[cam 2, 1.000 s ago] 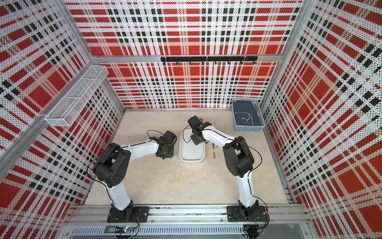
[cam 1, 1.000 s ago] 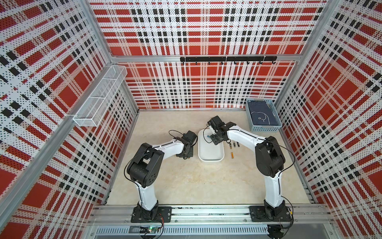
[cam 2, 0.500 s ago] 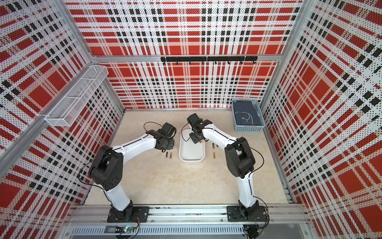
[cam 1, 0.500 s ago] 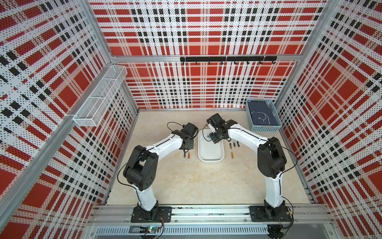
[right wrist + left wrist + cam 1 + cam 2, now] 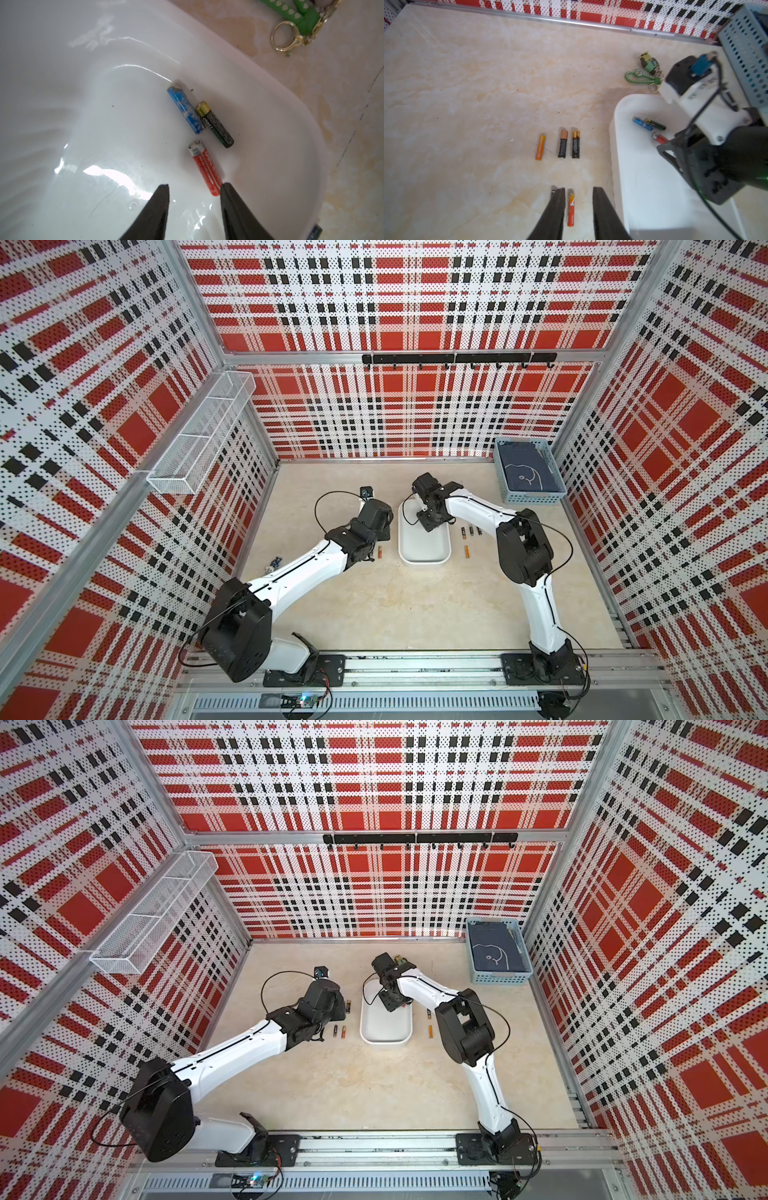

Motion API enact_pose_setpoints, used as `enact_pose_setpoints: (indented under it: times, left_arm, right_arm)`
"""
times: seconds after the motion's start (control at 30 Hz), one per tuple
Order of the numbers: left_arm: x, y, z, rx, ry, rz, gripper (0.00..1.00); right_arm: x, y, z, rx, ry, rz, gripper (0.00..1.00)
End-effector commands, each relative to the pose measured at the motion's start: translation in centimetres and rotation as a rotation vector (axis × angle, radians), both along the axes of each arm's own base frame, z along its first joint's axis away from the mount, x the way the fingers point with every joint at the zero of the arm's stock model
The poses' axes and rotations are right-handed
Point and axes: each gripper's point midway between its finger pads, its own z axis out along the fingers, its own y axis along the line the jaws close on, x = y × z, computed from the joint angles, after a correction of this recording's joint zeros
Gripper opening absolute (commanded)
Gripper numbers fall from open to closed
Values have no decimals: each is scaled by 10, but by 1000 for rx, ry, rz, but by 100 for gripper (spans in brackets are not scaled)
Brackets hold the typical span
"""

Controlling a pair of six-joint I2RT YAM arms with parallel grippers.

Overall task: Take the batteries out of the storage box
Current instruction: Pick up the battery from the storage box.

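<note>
The storage box is a white tray mid-table, seen in both top views. Three batteries lie in its far end: blue, black-and-green and red. My right gripper hangs open inside the box, one fingertip beside the red cell's end. My left gripper is open over the table left of the box. An orange-red battery lies loose on the table between its fingers. An orange cell and two black-and-copper ones lie farther ahead.
Several more batteries lie on the table right of the box. A green keychain rests behind the box. A light-blue basket with dark cloth stands at the back right, and a wire-mesh shelf hangs on the left wall.
My left arm has swung its elbow outward and drawn its wrist back from the box's side, uncovering batteries on the table there. My right gripper has stayed in the box.
</note>
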Motion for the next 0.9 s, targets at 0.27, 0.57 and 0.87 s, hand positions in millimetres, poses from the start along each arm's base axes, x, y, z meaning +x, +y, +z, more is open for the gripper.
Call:
enact_pose_setpoints:
  times: [0.27, 0.57, 0.87]
  left_arm:
    - [12, -9, 4, 20, -38, 7, 28]
    - [9, -6, 4, 36, -37, 12, 28]
    - [8, -2, 21, 32, -76, 37, 28]
  right_arm:
    - [9, 3, -19, 9, 23, -39, 44]
    - [-2, 4, -34, 32, 88, -56, 29]
    - [-6, 9, -15, 87, 81, -77, 0]
